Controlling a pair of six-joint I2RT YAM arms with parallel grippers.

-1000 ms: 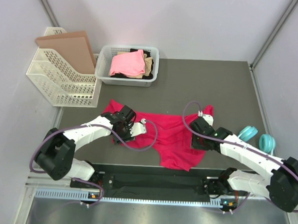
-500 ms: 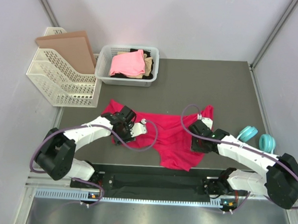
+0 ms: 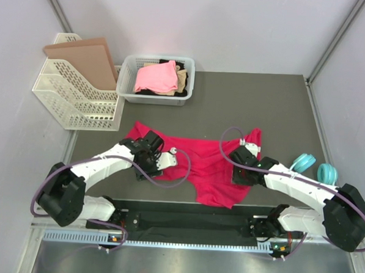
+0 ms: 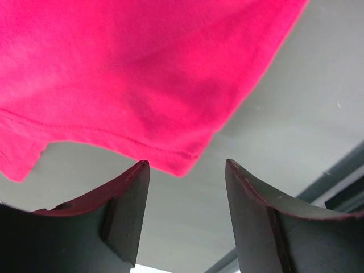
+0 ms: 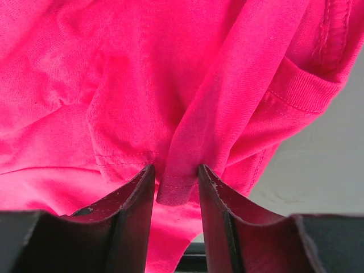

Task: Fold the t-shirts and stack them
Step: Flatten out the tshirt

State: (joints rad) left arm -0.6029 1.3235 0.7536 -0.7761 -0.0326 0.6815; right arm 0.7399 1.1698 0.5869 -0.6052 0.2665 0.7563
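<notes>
The bright crimson-magenta cloth t-shirt [image 3: 202, 165] lies rumpled on the grey table [image 3: 257, 104]. The right gripper [image 5: 176, 185] is still part open over a raised fold; the left gripper [image 4: 183, 210] gapes empty just short of the hem, and should straddle that edge before closing.

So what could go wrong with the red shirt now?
The right jaws are still part open around only a narrow fold of the crimson t-shirt near its hem; a pull after closing might slip it free. The left jaws stand open with the shirt's edge just ahead of them, not between, so closing now could miss it. It also lies bunched, so the fold may come out crooked.
</notes>
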